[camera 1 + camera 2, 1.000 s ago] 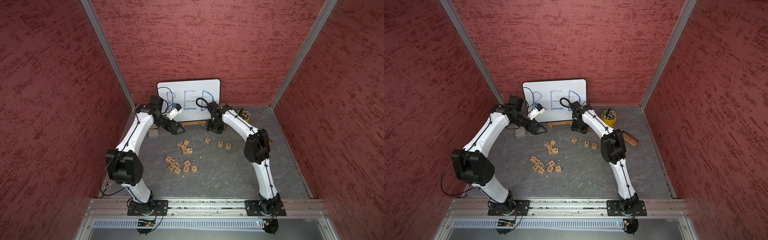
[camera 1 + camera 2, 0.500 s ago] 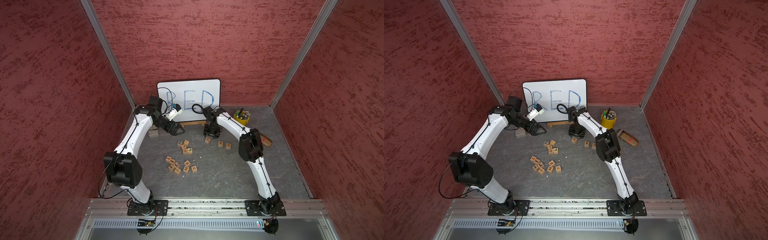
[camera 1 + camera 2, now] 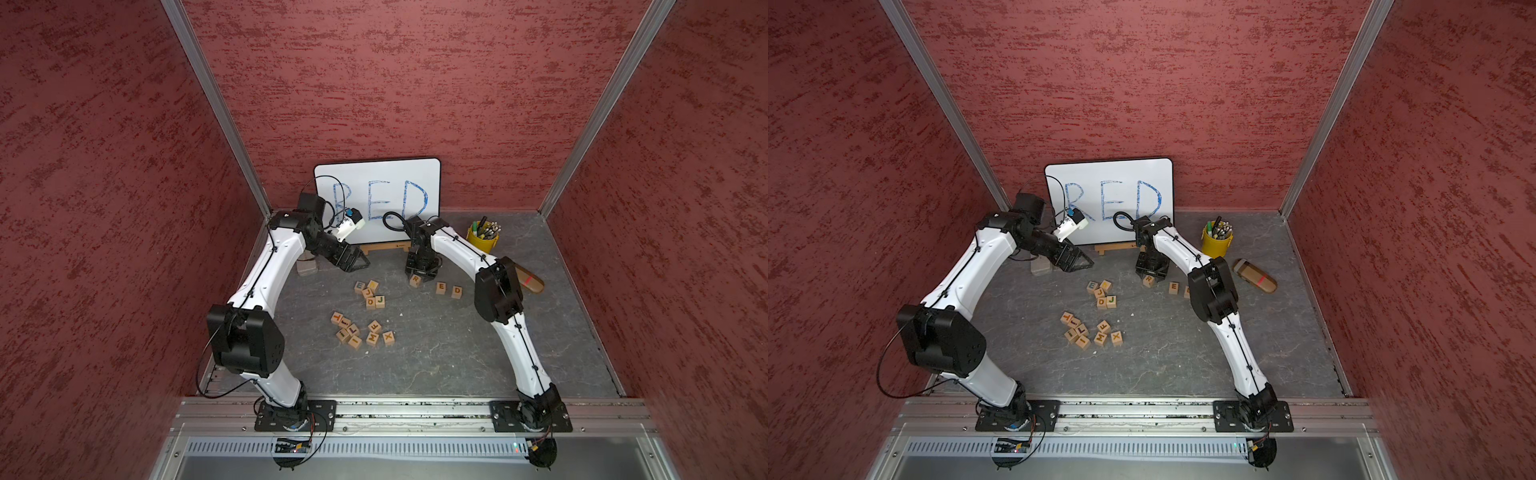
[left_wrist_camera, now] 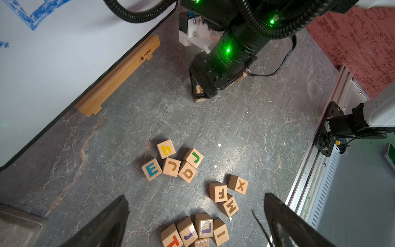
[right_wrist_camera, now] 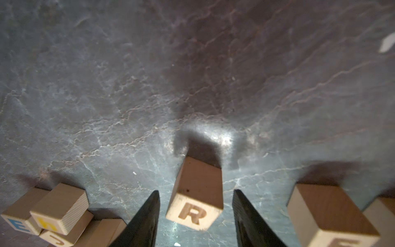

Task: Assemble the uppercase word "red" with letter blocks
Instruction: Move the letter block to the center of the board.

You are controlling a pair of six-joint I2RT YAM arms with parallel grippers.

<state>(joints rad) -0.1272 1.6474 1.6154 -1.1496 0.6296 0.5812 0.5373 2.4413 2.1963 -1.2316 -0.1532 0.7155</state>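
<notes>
The letter blocks, three small pale wooden cubes with orange-red capitals, lie in a row on my grey, veined stone-look counter (image 3: 436, 365), each a little apart from the next. The R block (image 3: 414, 280) is toward my left, the E block (image 3: 441, 287) in the middle and the D block (image 3: 456, 291) toward my right. The row sits in front of the white rounded whiteboard (image 3: 376, 174) with blue handwritten RED, which leans on the back wall in a low wooden stand (image 3: 384, 247).

My left arm (image 3: 266, 274) reaches toward the whiteboard's left corner, and my right arm (image 3: 461, 249) bends down over the row. Beside my right elbow lies a brown capsule-shaped case with a red stripe (image 3: 530, 281), and behind it stands a yellow cup of pens (image 3: 482, 240). A grey rectangular pad (image 3: 306, 267) lies beside my left forearm. Other wooden letter cubes sit in a far cluster (image 3: 370, 293) just left of the R block, which includes a blue-lettered E cube (image 4: 152, 169), and a near cluster (image 3: 361, 330) closer to my bases.

My left jaws are spread wide and hold nothing; their dark fingertips (image 4: 102, 224) hang above the counter, touching no cube. My right jaws point straight down around the R block (image 5: 195, 205). They are partly open, with one dark finger (image 5: 145, 220) on each side and a sliver of counter showing between each finger and the wood, so I straddle it without gripping.
</notes>
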